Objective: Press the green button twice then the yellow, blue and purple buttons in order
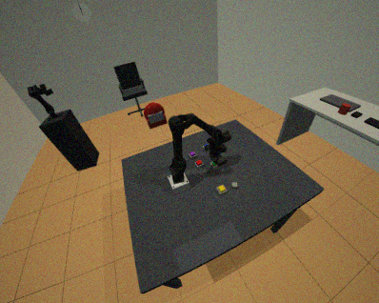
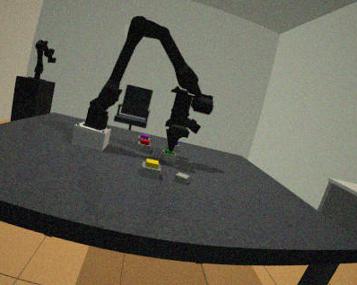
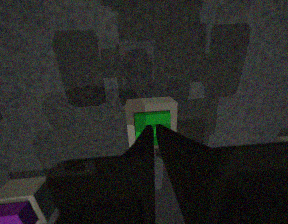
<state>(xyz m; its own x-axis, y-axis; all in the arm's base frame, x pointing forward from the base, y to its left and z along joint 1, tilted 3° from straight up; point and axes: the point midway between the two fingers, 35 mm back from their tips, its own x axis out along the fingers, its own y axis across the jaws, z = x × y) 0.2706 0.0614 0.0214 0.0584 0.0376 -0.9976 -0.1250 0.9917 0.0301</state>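
Pressing down with my gripper (image 3: 153,129) clenched on nothing, fingertips together as one narrow point, I am right over the green button (image 3: 153,121), seemingly touching its near edge; I cannot tell whether it has bottomed out. It sits in its pale housing on the dark table (image 2: 239,211). This looks like one of the two green presses, and nothing here shows which, so I judge the task to be at its start. Off to one side lies the purple button (image 3: 12,212), my last target. Nearby are the red button (image 1: 199,163), which I must avoid, the yellow button (image 1: 221,189) and a small grey block (image 1: 234,184) to leave alone. Blue is barely visible behind my wrist.
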